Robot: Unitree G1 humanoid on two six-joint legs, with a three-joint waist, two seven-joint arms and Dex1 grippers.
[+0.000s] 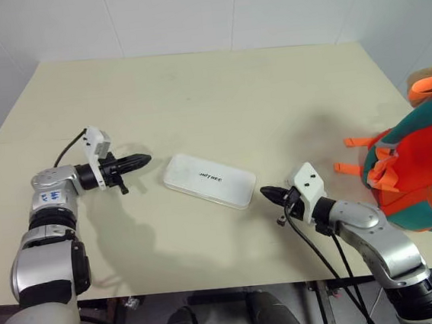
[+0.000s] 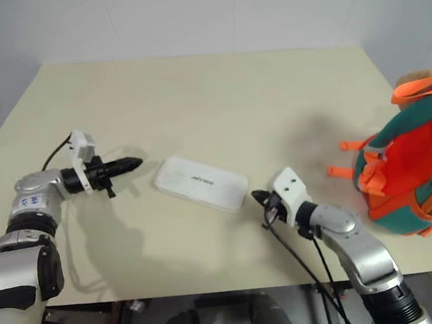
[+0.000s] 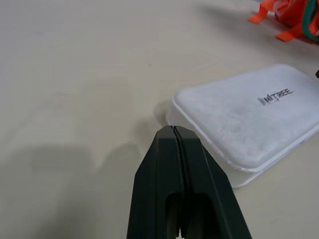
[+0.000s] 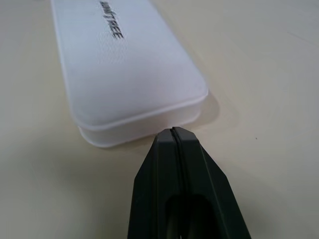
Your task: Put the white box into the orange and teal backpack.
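Now, white box (image 1: pixel 209 179): lies flat near the middle of the table (image 1: pixel 193 87), lettering up, long side running from about 10 o'clock to 4 o'clock.
Left gripper (image 1: pixel 144 160): fingers pressed together, holding nothing — tip just beside the box corner at 9 o'clock of the box, not touching as far as I can see.
Right gripper (image 1: pixel 267 194): fingers pressed together too, empty — tip just beside the opposite short end, at 4 o'clock of the box.
Orange and teal backpack (image 1: pixel 419 165): stands at 3 o'clock of the box, at the table's right edge, well apart from it.
Orange webbing straps (image 1: pixel 358 142): lie on the table between backpack and box.
Between box and backpack: the right arm, its black cables (image 1: pixel 316 252) hanging below.
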